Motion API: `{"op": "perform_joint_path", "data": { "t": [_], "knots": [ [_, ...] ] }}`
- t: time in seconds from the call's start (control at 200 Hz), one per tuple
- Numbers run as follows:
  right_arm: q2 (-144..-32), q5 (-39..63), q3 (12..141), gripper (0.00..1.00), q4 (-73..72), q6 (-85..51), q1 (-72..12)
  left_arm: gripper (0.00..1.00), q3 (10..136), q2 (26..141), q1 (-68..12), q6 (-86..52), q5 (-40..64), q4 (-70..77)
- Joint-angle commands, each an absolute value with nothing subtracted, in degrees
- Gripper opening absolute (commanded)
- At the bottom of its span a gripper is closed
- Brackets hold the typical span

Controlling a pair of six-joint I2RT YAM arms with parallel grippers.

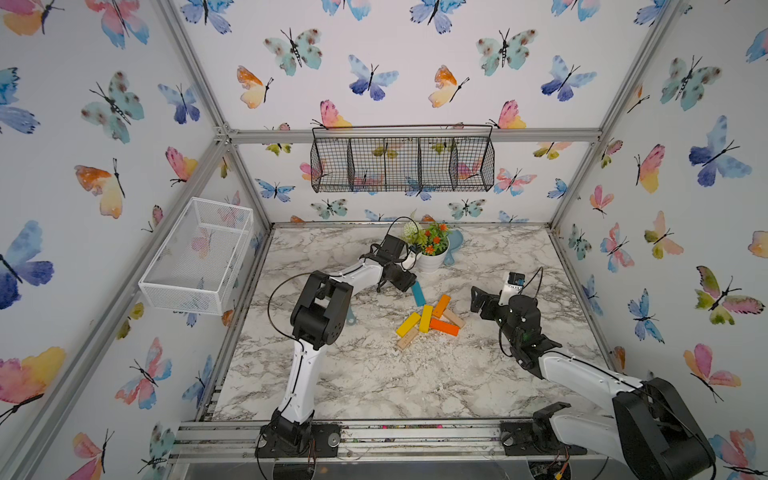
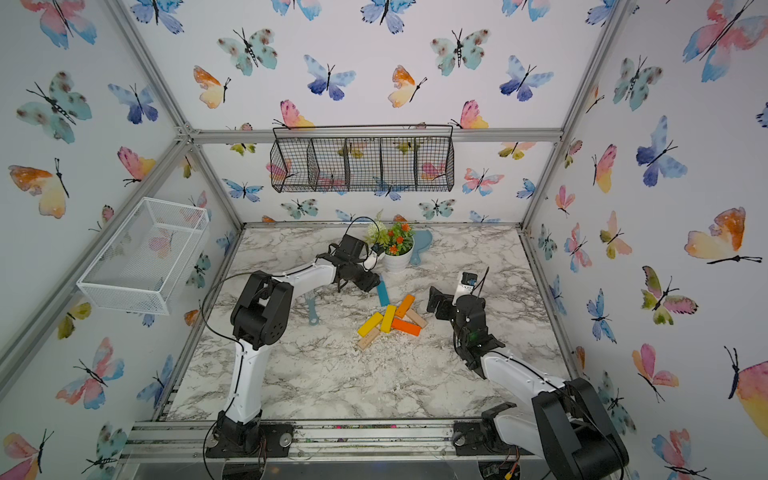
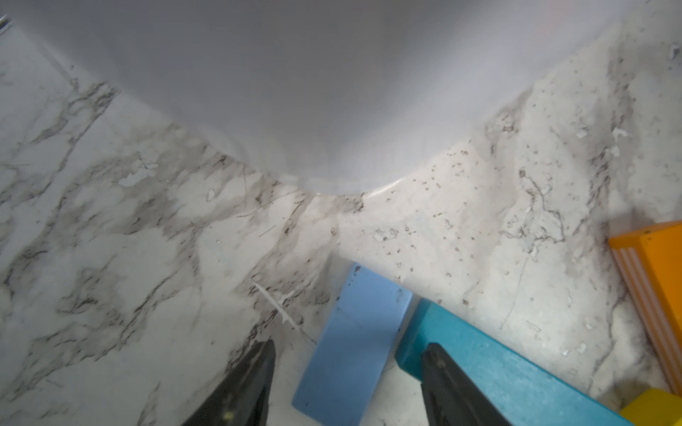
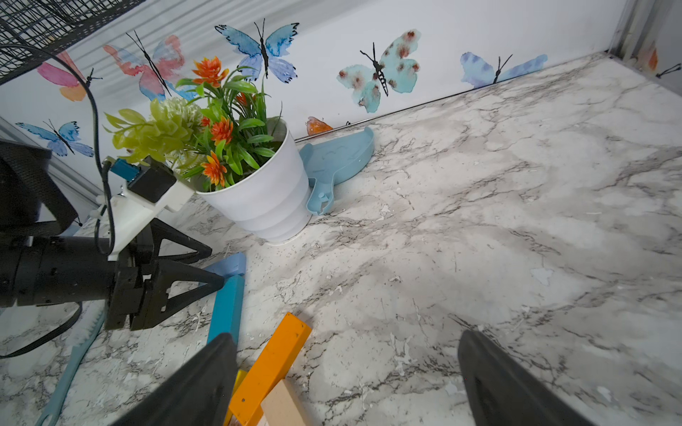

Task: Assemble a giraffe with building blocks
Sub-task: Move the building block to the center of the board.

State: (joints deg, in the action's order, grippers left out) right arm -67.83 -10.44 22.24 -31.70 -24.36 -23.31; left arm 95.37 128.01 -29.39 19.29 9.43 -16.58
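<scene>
On the desk, just in front of the white flowerpot: left fingers stand apart, straddling the light-blue block, which lies flat, a gap showing beside one finger; the other finger overlaps the teal block just beside it. Nearer the front edge, two yellow blocks, two orange blocks and two plain-wood blocks lie in a loose, touching heap. Right fingers spread wide with nothing between them, just beside the heap's orange-and-wood side.
</scene>
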Motion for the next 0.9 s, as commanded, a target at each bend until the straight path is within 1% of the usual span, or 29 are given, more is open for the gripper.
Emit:
{"op": "perform_joint_path", "data": {
  "t": [0.0,0.175,0.305,0.516,0.651,0.891],
  "knots": [
    [-66.11,-10.11,21.73,0.98,-31.12,-23.82,-23.6,0.65,95.11,128.81,-29.57,25.27,6.18,-23.35],
    [-65.74,-9.45,21.45,0.98,-31.37,-23.88,-23.55,0.6,88.9,125.25,-29.53,30.51,4.89,-14.95],
    [-66.16,-8.99,21.53,0.98,-31.46,-23.97,-23.55,0.58,87.21,123.47,-28.96,33.79,5.4,-12.92],
    [-66.45,-8.27,21.71,0.98,-31.82,-24.08,-23.54,0.56,86.93,122.97,-27.95,36.82,10.03,-14.15],
    [-66.89,-8.0,21.88,0.98,-31.73,-23.9,-23.55,0.56,87.25,124.02,-27.86,37.99,10.7,-13.49],
    [-67.52,-7.23,22.23,0.98,-31.9,-23.55,-23.55,0.55,92.56,127.86,-27.94,39.46,10.98,-16.12]
  ]
}}
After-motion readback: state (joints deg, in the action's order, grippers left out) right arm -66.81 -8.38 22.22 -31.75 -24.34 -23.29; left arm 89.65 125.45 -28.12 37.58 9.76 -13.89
